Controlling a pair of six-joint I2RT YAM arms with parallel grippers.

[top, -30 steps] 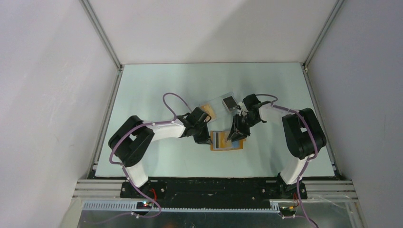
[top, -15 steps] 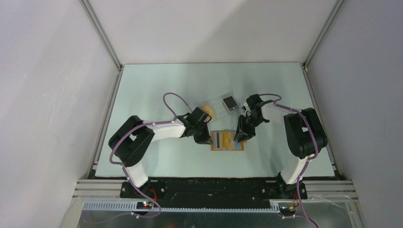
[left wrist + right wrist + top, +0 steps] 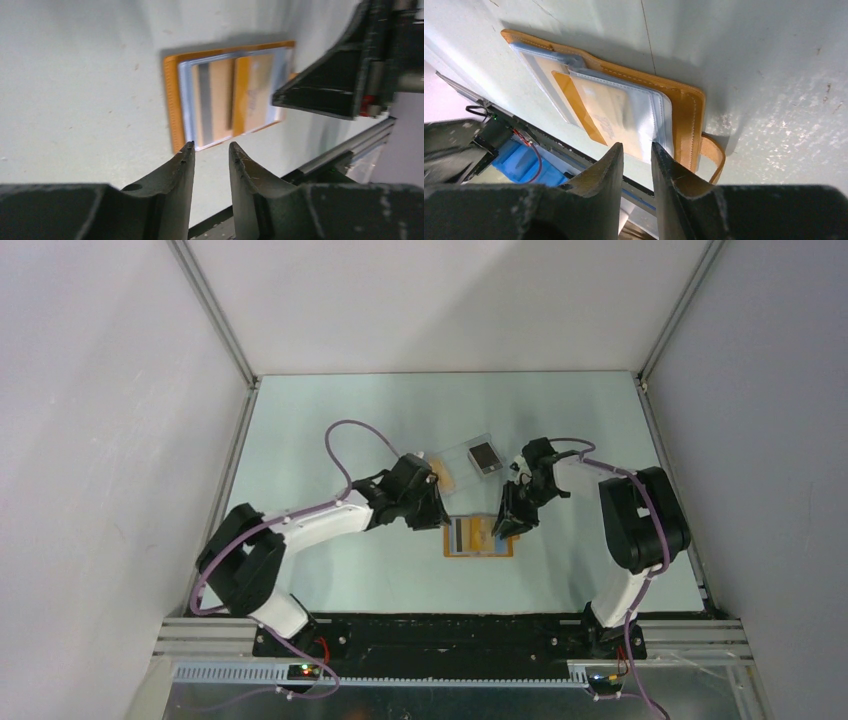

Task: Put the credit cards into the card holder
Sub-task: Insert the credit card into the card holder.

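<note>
The card holder (image 3: pixel 478 539) is an orange wallet lying open on the table, with clear sleeves inside. It also shows in the left wrist view (image 3: pixel 172 100) and the right wrist view (image 3: pixel 684 107). Cards sit in the sleeves: a tan one (image 3: pixel 611 117) under clear plastic, and one with a grey stripe (image 3: pixel 205 95). My left gripper (image 3: pixel 436 517) hovers just off the wallet's left edge, jaws slightly apart and empty (image 3: pixel 210 148). My right gripper (image 3: pixel 504 525) hangs over the wallet's right half, jaws narrowly apart (image 3: pixel 637 148) with nothing between them.
One clear plastic rectangle lies behind the wallet, with a tan piece at its left and a whitish piece with a black face at its right. The wallet's strap loop (image 3: pixel 714 155) sticks out at its right edge. White walls enclose the table; a metal rail runs along the near edge.
My left arm has stretched out and its gripper has drawn back up and away from the wallet's left edge. My right gripper shifted slightly right earlier and now holds still.
</note>
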